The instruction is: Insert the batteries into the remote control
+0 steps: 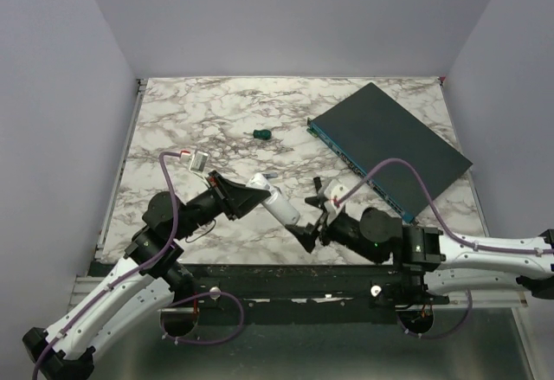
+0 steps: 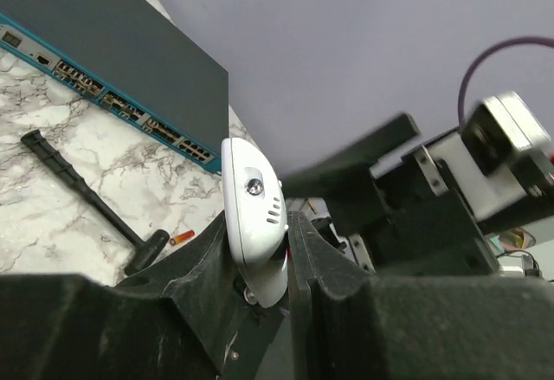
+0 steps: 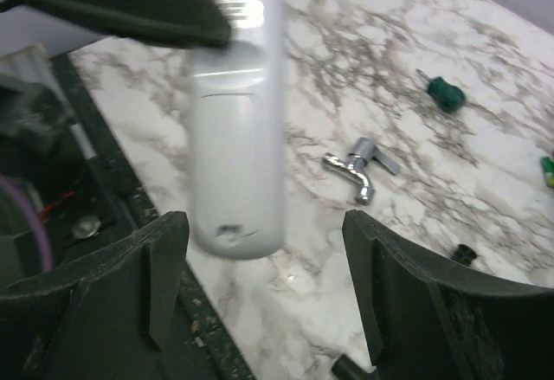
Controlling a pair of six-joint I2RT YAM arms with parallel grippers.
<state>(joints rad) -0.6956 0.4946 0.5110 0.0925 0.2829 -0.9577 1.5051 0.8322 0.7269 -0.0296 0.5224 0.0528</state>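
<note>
My left gripper (image 1: 262,196) is shut on the remote control (image 1: 279,202), a white handset held off the table and pointing toward the right arm. In the left wrist view the remote control (image 2: 252,211) stands clamped edge-on between the two black fingers. One of the batteries (image 2: 181,237), tiny and orange-red, lies on the marble beside a black tool. My right gripper (image 1: 314,217) is open. In the right wrist view the remote control's (image 3: 236,120) plain back hangs just ahead of the wide gap, nearer the left finger (image 3: 164,267), with nothing held.
A large dark teal box (image 1: 389,142) lies at the back right. A green-handled screwdriver (image 1: 261,133) sits mid-table. A silver bent metal piece (image 3: 359,165) lies beyond the right gripper. A black long-handled tool (image 2: 86,194) lies near the teal box (image 2: 112,60).
</note>
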